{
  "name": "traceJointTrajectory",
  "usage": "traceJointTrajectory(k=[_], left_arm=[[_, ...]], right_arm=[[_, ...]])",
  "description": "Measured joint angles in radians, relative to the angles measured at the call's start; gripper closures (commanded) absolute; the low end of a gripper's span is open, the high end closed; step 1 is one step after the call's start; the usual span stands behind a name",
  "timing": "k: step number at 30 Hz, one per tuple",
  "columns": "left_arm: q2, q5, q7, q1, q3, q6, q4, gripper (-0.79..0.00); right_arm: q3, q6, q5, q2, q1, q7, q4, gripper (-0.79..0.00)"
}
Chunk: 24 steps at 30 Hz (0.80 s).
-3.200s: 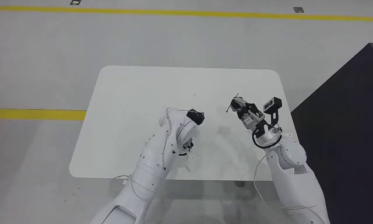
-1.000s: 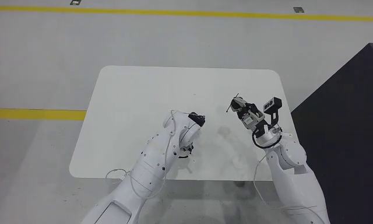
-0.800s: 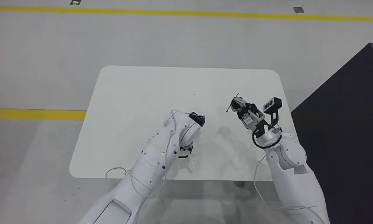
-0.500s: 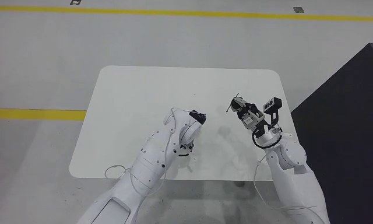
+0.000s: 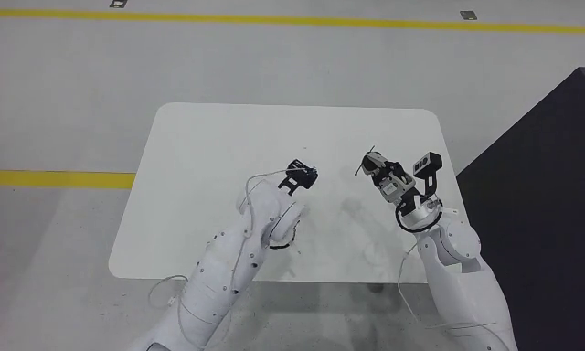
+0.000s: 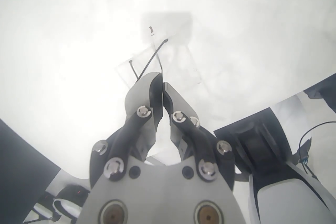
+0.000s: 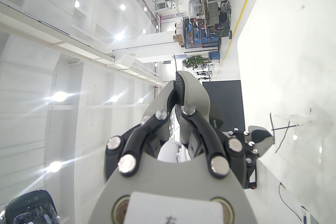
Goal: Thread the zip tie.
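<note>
Black zip tie (image 6: 152, 58) pinched in my left pincer (image 6: 161, 79), right pincer (image 7: 177, 80) clamping a thin strip (image 7: 174, 63) (threading unstarted, I reckon).

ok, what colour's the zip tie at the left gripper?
Black. The zip tie shows best in the left wrist view.

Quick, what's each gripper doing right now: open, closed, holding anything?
Left gripper: closed on the zip tie.
Right gripper: closed on a thin black strand, likely another zip tie.
</note>
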Motion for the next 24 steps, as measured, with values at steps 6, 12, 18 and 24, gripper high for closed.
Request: traceJointTrajectory(k=[6,12,18,24], left_arm=[[0.034,0.05,0.0,0.116,-0.065,-0.023,-0.246,0.0],[0.037,0.032,0.0,0.123,-0.062,-0.05,-0.285,0.0],[0.037,0.033,0.0,0.122,-0.062,-0.05,-0.285,0.0],[0.044,0.198,0.025,0.134,0.03,-0.098,-0.325,0.0]], right_arm=[[0.0,0.0,0.0,0.0,0.0,0.0,0.0,0.0],[0.0,0.0,0.0,0.0,0.0,0.0,0.0,0.0],[0.0,0.0,0.0,0.0,0.0,0.0,0.0,0.0],[0.008,0.017,0.061,-0.005,-0.01,-0.055,0.003,0.0]])
